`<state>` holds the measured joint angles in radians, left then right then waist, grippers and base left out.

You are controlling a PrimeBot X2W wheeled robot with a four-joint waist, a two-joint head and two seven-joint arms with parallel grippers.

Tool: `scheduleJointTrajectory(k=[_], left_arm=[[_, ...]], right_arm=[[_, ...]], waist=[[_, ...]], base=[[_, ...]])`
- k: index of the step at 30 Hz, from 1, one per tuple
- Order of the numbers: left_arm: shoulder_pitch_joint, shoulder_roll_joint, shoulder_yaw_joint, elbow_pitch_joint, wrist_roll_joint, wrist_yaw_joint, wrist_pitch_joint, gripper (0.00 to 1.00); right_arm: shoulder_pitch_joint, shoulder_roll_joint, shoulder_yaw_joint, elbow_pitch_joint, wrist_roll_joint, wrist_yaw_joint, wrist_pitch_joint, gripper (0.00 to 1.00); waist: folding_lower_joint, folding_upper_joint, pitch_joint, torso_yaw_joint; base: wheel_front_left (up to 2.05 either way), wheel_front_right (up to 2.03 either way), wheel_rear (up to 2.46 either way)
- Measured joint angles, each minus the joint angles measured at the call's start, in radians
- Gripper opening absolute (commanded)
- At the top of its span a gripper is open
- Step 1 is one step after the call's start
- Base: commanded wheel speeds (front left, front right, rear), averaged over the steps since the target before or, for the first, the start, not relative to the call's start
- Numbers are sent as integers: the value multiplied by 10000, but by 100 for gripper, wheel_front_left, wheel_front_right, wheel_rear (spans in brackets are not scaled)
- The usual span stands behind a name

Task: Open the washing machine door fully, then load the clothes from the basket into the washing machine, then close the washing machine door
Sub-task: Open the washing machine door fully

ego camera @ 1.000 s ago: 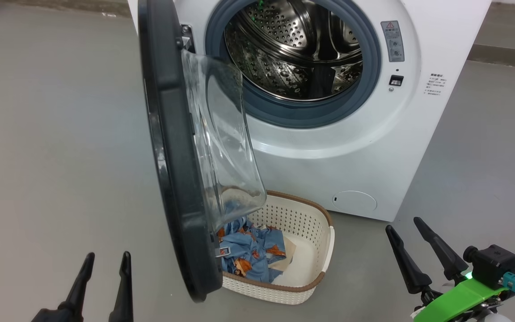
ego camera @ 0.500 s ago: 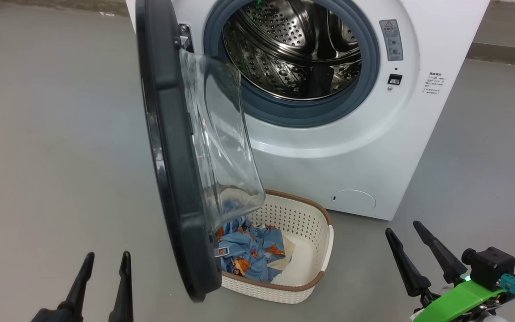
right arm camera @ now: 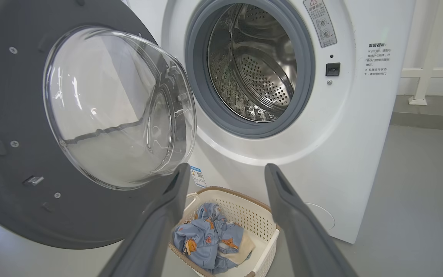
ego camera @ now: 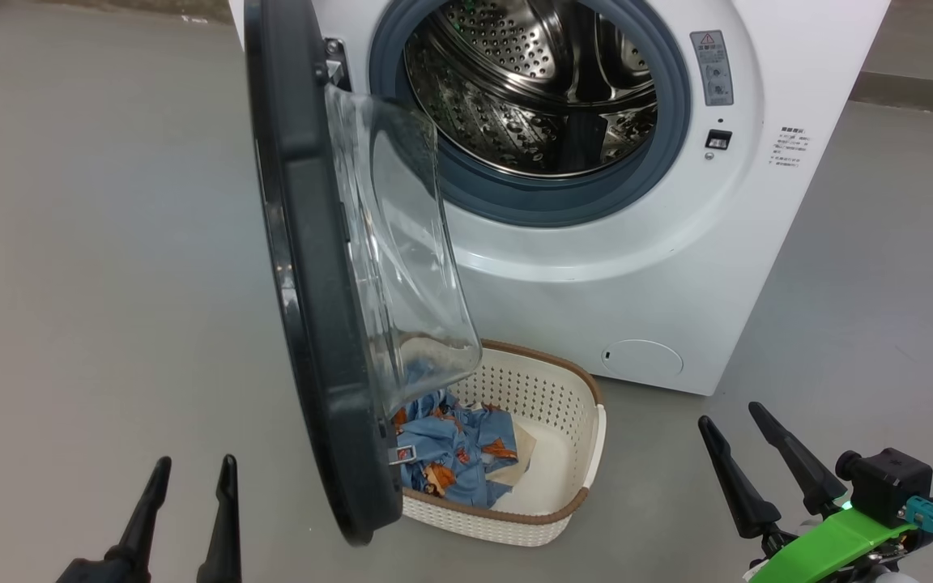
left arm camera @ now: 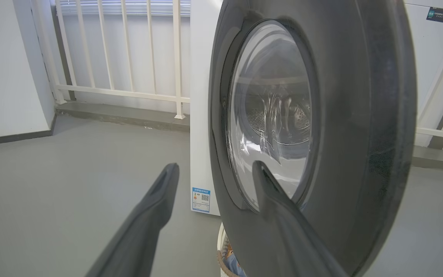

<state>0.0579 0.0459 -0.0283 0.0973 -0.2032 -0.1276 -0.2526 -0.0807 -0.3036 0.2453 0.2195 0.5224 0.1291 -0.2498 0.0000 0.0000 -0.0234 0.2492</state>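
The white washing machine (ego camera: 636, 267) (right arm camera: 344, 127) stands ahead with its steel drum exposed. Its black-rimmed door (ego camera: 317, 308) (left arm camera: 360, 127) (right arm camera: 10, 127) hangs open, swung out toward me, the glass bowl (ego camera: 402, 259) (right arm camera: 117, 107) facing right. On the floor below sits the cream basket (ego camera: 572, 453) (right arm camera: 262, 231), partly behind the door. Light blue clothes (ego camera: 454, 457) (right arm camera: 206, 238) lie bundled in its left half. My left gripper (ego camera: 189, 465) (left arm camera: 215, 167) is open, low at the door's left. My right gripper (ego camera: 734, 413) (right arm camera: 225, 167) is open and empty, right of the basket.
Bare grey floor (ego camera: 94, 283) spreads left of the door and also to the right of the machine (ego camera: 863, 308). A white railing (left arm camera: 121, 57) on a low kerb runs behind the machine, and a white wall (left arm camera: 6, 77) closes the left side.
The whole head view has shifted slightly; the machine, door, basket and both grippers keep their places relative to each other.
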Motion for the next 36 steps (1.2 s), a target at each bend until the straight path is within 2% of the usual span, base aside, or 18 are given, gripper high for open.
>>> scheduleJointTrajectory(k=[12, 13, 14, 15, 16, 22, 36], left_arm=[[-9, 0, 0, -2, 0, 0, 0, 100], [-11, 0, 0, -6, 0, 0, 0, 67], [-11, 0, 0, -6, 0, 0, 0, 45], [-11, 0, 0, -13, -2, 0, 0, 30], [-12, 0, 0, -23, -2, 0, 0, 0], [-22, 2, -6, -142, -4, 0, 0, 0], [-315, 10, -211, -3037, 186, 0, -12, 0]], right_arm=[[-2, 52, -42, 23, -4, 0, 0, 100], [-2, 100, -50, 31, -6, 0, 0, 100], [-2, 100, -50, 31, -6, 0, 0, 100], [-2, 121, -56, 33, -8, 0, 0, 100], [-2, 130, -63, 35, -21, 0, 0, 100], [-2, 144, -105, 54, -140, 0, 0, 100], [-2, 176, -198, 69, -173, 0, 0, 100]], waist=[[0, 0, 15, -10], [0, 0, 13, -21], [0, 0, 13, -21], [1, 0, 12, -26], [0, 0, 13, -29], [1, 0, 13, -32], [0, 0, -59, -76]], base=[[0, 0, 0], [0, 0, 0], [0, 0, 0], [0, 0, 0], [0, 0, 0], [0, 0, 0], [0, 0, 0]])
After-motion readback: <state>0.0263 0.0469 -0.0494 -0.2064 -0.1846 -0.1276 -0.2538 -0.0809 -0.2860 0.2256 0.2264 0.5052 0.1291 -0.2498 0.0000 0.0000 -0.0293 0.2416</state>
